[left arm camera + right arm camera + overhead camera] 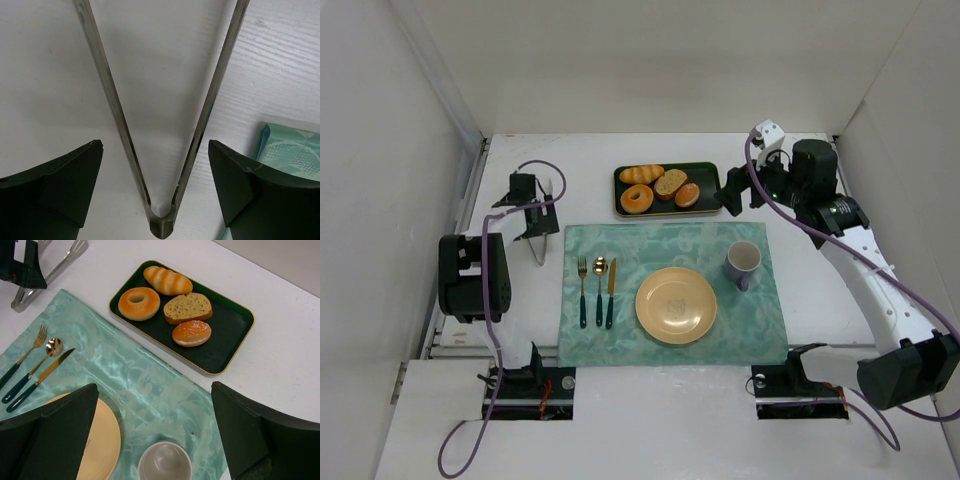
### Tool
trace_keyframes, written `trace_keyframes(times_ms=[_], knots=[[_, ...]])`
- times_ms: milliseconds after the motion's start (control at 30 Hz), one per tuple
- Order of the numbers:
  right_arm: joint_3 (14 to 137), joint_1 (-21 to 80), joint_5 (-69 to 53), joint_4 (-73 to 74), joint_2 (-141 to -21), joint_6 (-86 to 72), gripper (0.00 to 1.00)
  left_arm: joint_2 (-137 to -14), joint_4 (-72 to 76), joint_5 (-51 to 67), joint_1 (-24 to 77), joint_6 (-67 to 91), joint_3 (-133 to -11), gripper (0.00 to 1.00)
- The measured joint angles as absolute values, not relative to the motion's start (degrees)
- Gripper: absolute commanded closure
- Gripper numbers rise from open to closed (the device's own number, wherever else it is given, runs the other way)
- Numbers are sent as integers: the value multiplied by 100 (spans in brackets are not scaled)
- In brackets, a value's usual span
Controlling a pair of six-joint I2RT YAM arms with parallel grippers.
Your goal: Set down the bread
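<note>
The bread (637, 198) (139, 303), a golden ring with a centre hole, lies at the left end of the dark green tray (705, 175) (225, 335). My right gripper (735, 190) (154, 387) hovers open near the tray's right end and holds nothing. My left gripper (535, 215) (155, 142) is open at the table's left. Its fingers straddle the hinge end of metal tongs (162, 220) (538, 245) without touching them. A yellow plate (676, 305) (102, 440) sits bare on the teal placemat (650, 250).
The tray also holds a striped long roll (167, 281), a brown bread slice (188, 307) and a sugared bun (191, 333). A grey mug (743, 260) (165, 462) stands right of the plate. A fork (583, 290), spoon (599, 290) and knife (611, 292) lie to its left.
</note>
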State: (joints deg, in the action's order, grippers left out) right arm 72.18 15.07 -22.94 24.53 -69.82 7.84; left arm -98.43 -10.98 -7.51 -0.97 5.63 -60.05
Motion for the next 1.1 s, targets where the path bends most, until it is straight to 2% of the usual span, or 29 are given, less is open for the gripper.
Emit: trace_keyframes(times_ms=[367,600,767,900,1033,1100], knots=[[7218,1507,-2290,2453,-6976,795,0,-10112,-1160,-489,-150,497,-6058,19],[7218,1507,-2290,2456,-6976,792,0,-10193,-1184,-405,-198,493,-6145,24],[7218,1507,-2290,2456,-6956,795,0,-10241,-1188,-349,-198,491,-6198,40],[7218,1507,-2285,2456,-6928,795,0,-10280,-1201,-318,-198,491,-6241,58],[7218,1507,-2248,2456,-6925,795,0,-10304,-1205,-296,-198,486,-6274,64],[7218,1507,-2244,2456,-6923,795,0,-10304,-1205,-290,-198,489,-6274,65]])
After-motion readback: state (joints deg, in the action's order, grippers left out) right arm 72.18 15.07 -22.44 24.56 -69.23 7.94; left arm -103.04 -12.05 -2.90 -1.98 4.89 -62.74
